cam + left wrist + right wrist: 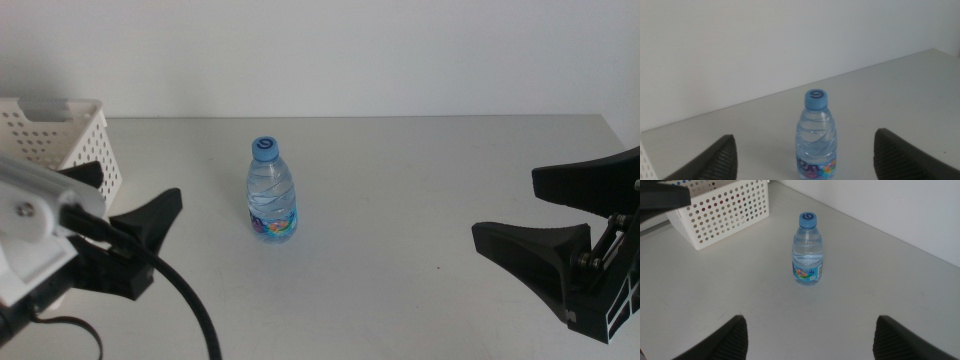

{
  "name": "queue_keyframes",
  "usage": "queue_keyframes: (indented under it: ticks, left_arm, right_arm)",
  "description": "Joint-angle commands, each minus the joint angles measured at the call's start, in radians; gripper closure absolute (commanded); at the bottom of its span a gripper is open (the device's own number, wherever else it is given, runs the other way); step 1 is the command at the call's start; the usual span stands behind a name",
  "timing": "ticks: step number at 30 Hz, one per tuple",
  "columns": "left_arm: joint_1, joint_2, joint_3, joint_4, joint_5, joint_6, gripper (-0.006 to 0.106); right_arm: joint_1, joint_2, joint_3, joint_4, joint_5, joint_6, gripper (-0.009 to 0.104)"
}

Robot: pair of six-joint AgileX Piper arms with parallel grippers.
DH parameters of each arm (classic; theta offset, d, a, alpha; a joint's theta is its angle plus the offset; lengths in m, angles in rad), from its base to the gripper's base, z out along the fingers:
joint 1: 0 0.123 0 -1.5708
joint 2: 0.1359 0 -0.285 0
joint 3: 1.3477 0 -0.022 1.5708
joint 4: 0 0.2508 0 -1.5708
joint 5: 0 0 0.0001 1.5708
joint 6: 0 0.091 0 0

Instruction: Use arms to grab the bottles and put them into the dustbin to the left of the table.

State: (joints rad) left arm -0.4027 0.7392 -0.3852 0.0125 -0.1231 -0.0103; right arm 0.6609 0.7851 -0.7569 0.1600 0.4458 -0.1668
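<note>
Your table [420,200] carries the white dustbin [70,140] at its far left corner, handy for a short carry from the left arm. The left gripper [135,215] sits near it with jaws spread wide, lined up on the water bottle [271,190], which stands upright mid-table, untouched. The right gripper [545,215] waits well apart at the right edge, jaws spread too.

**Layout: bottle mid-table, arms either side**

Water bottle [271,190] upright on the table [400,200], roughly centre; dustbin [60,140] at far left, well apart from bottle; left gripper [130,215] in front of dustbin, left of bottle, not touching it; right gripper [535,215] far right, well apart from bottle.
</note>
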Motion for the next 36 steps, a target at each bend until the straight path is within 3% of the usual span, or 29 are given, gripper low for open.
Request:
queue_keyframes:
  ticks: [1, 15, 29, 36]
  left_arm:
    - [-0.026, 0.043, 0.016, 0.030, -0.212, -0.012, 0.007]
    - [-0.025, 0.534, -0.095, 0.129, -0.541, -0.153, 0.007]
    - [-0.014, 0.948, -0.350, 0.124, -0.640, -0.146, 0.007]
    - [-0.013, 1.095, -0.367, 0.071, -0.762, -0.146, 0.007]
  right_arm:
    - [-0.003, -0.003, -0.033, -0.002, -0.071, -0.009, 0.031]
    - [-0.003, -0.003, -0.033, -0.002, -0.071, -0.008, 0.031]
    - [-0.003, -0.003, -0.033, -0.002, -0.071, -0.008, 0.031]
    - [-0.003, -0.003, -0.033, -0.002, -0.071, -0.008, 0.031]
